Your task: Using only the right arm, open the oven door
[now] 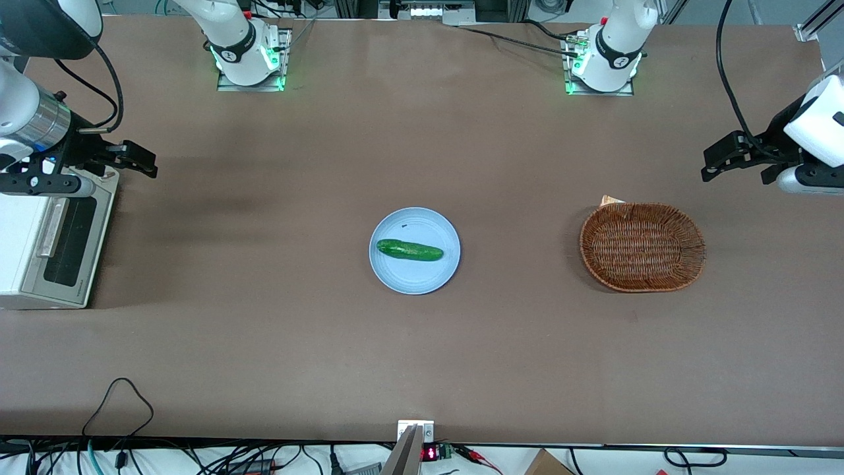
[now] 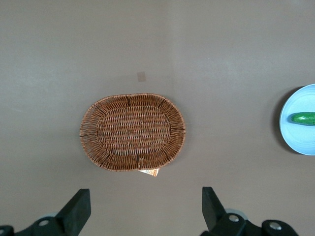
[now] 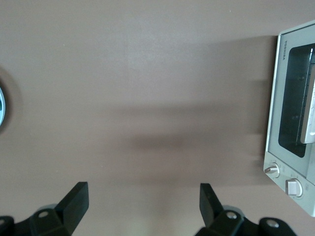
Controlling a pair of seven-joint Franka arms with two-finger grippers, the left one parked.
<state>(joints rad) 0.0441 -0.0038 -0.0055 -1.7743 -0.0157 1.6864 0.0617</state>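
The cream-white toaster oven [image 1: 16, 244] stands at the working arm's end of the table. Its oven door [image 1: 66, 245] lies flat against the oven's front, with a dark glass window and a bar handle [image 1: 51, 227]. The right arm's gripper [image 1: 140, 161] hovers above the oven's end that is farther from the front camera, fingertips pointing toward the table's middle. It is open, with bare table between its fingers [image 3: 76, 202]. In the right wrist view the gripper [image 3: 142, 201] is well apart from the oven door [image 3: 294, 115] and touches nothing.
A light blue plate [image 1: 395, 277] holding a green cucumber [image 1: 409, 251] sits mid-table. A brown wicker basket [image 1: 643, 247] lies toward the parked arm's end, with a small orange card [image 1: 610, 200] poking out beneath it. Two knobs [image 3: 271, 170] sit beside the door.
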